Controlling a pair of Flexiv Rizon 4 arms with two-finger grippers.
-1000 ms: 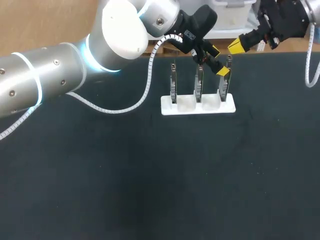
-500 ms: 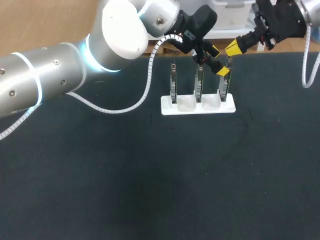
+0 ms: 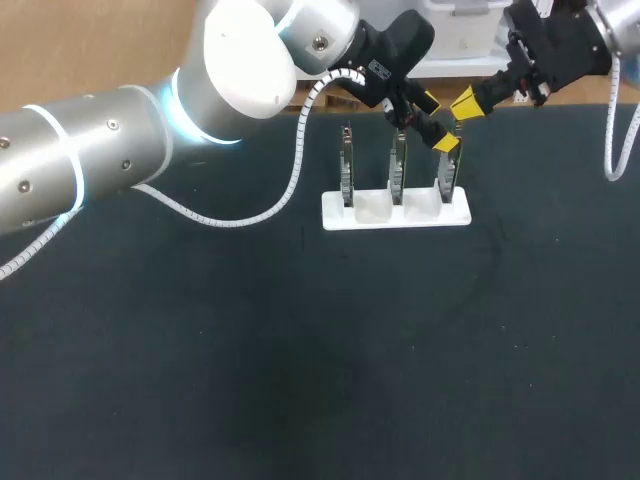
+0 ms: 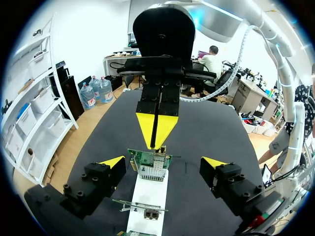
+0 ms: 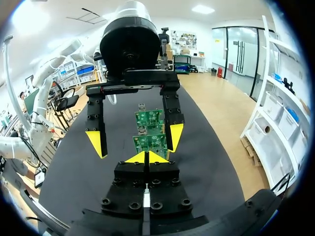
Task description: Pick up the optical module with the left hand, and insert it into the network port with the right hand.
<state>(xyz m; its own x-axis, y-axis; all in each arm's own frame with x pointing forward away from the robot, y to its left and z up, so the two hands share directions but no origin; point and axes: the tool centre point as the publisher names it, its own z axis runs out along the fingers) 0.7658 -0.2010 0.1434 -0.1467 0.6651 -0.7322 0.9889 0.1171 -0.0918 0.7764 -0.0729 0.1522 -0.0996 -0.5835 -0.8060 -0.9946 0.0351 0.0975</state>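
A white holder (image 3: 395, 211) carries three upright green network cards; the rightmost card (image 3: 449, 172) stands under my left gripper (image 3: 437, 122). That gripper is open, one yellow tip on each side above the card. In the left wrist view the gripper (image 4: 163, 161) straddles the end card (image 4: 150, 160), whose metal port (image 4: 149, 172) faces it, without touching. My right gripper (image 3: 464, 103) hangs shut just right of the left one, tips pointing at it. From the right wrist its shut tips (image 5: 146, 157) face the cards (image 5: 151, 141). I cannot make out an optical module.
The holder (image 4: 147, 195) sits near the far edge of the black table (image 3: 300, 350). The left arm (image 3: 120, 140) stretches across the back left, with a white cable (image 3: 280, 195) looping down beside the holder.
My right gripper has moved left and slightly down, closer to the left gripper and the rightmost card. The left arm has kept still.
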